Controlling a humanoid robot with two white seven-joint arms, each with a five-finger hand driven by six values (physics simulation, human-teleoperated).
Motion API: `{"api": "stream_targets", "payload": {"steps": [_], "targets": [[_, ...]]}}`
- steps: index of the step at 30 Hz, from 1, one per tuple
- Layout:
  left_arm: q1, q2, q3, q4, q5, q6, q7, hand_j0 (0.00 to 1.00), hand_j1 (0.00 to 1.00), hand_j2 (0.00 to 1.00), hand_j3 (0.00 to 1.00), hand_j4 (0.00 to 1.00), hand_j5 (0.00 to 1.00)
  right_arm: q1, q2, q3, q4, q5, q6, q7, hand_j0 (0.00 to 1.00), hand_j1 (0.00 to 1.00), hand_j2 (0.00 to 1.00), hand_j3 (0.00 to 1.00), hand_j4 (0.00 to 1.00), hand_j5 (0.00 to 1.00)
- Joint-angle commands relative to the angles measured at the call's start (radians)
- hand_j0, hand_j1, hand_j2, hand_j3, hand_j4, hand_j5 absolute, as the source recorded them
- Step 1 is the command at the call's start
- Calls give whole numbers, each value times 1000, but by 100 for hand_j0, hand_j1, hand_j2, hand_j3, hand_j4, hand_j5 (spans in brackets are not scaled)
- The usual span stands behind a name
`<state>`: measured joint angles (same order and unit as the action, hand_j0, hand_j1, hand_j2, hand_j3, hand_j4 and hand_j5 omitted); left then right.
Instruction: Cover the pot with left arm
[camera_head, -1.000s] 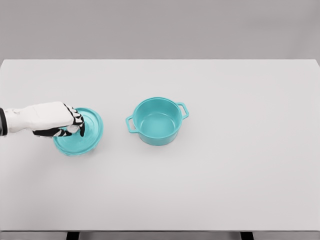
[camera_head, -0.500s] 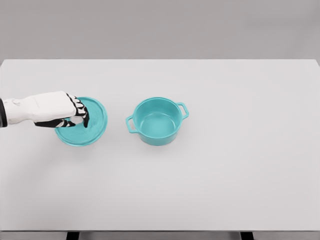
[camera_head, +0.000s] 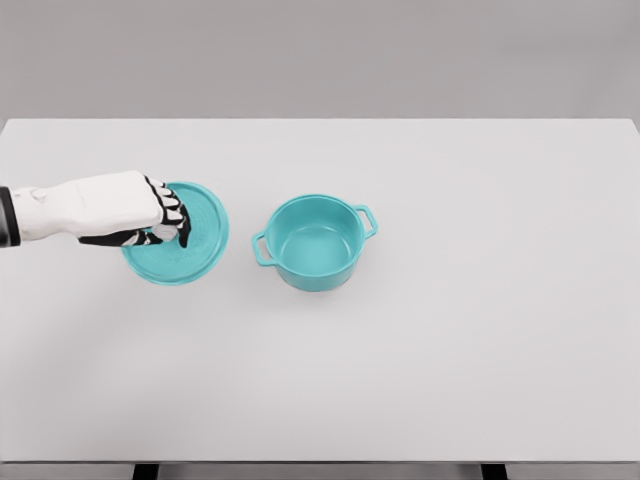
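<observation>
A teal pot (camera_head: 314, 243) with two side handles stands open and upright near the table's middle. Left of it, a round teal lid (camera_head: 196, 248) is held just above the table by my left hand (camera_head: 168, 227), whose fingers are curled around the lid's knob. The hand covers the knob and the lid's left part. The lid's right edge is a short gap away from the pot's left handle. My right hand does not show.
The white table (camera_head: 480, 330) reaches across the whole view, with its far edge against a grey wall. Only the pot and lid are on it.
My left hand has carried the lid up and to the right, closer to the pot. The pot has not moved.
</observation>
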<state>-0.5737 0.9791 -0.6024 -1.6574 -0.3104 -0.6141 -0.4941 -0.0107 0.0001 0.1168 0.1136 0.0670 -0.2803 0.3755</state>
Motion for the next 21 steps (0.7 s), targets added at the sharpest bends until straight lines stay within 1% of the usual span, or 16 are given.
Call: {"api": "stream_targets", "payload": {"steps": [1,8,11,15,18,21], "targets": [[0,0,0,-5,5,3,0,49,49,49,49,49,49,0,0,0,0,1,0,0,100,100,100,100,100,100],[-18,-2,-2,-21,5,3,0,49,49,49,49,49,49,0,0,0,0,1,0,0,100,100,100,100,100,100],[-34,-3,-22,-24,5,3,0,49,49,49,49,49,49,0,0,0,0,1,0,0,100,100,100,100,100,100],[-52,-8,-25,-24,5,3,2,49,49,49,49,49,49,0,0,0,0,1,0,0,100,100,100,100,100,100],[-77,-10,-59,-24,5,3,2,49,49,49,49,49,49,0,0,0,0,1,0,0,100,100,100,100,100,100],[-78,-23,-60,-22,5,3,2,49,49,49,49,49,49,0,0,0,0,1,0,0,100,100,100,100,100,100]]}}
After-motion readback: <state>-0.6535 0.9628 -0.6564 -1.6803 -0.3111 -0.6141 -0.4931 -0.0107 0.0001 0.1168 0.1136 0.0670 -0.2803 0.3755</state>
